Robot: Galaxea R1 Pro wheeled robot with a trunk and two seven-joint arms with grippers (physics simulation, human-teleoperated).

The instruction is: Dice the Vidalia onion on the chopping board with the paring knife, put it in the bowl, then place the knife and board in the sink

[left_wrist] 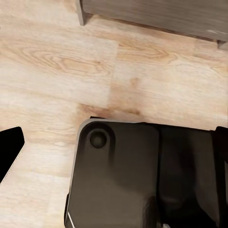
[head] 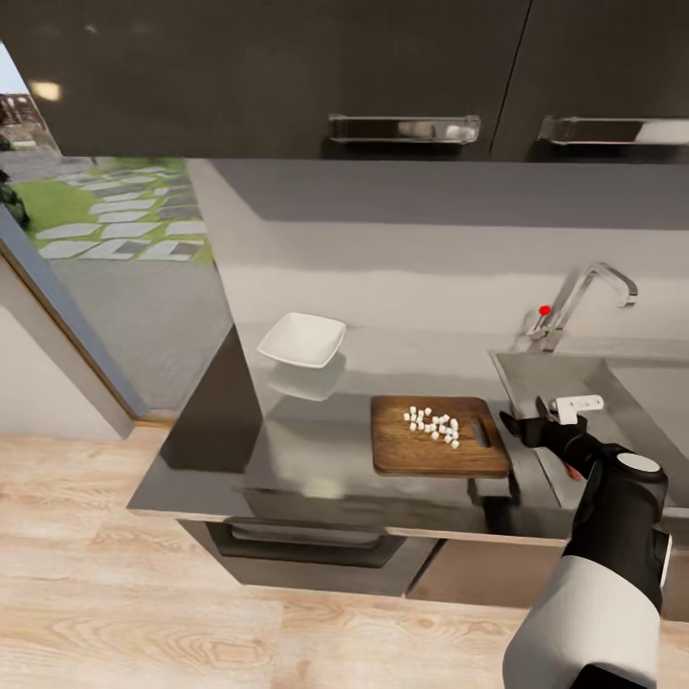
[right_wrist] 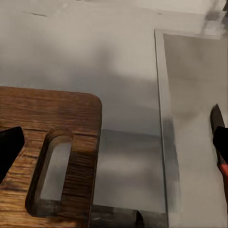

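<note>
Onion dice (head: 433,426) sit heaped on chopping board (head: 438,436), not yet in bowl (head: 302,339) behind-left on worktop (head: 316,450). Right gripper (head: 536,422) hovers jaws parted by the board's handle slot; paring knife (right_wrist: 219,137) lies beyond, sink-side. Left jaws: cannot tell.

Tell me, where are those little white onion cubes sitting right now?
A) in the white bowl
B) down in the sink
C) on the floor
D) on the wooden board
D: the diced onion lies clustered on the chopping board, while the bowl behind it looks empty.
</note>
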